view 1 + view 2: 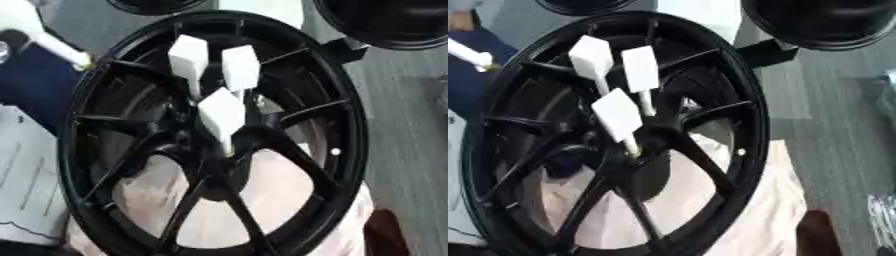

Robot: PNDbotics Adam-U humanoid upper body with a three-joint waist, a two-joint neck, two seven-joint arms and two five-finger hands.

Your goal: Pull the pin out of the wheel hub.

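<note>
Filling most of both views, the black wheel hub (210, 135) lies on a pale pink cloth (262, 200), its spokes meeting at the centre. Three white flat-headed pins (616, 116) stand in the hub near that centre, two further up and one lower, whose tip sits at the hub's middle. Both views show a second dark rim (824, 22) at upper right. Of the robot hands, only part of one appears, at upper left, so their openness cannot be told.
</note>
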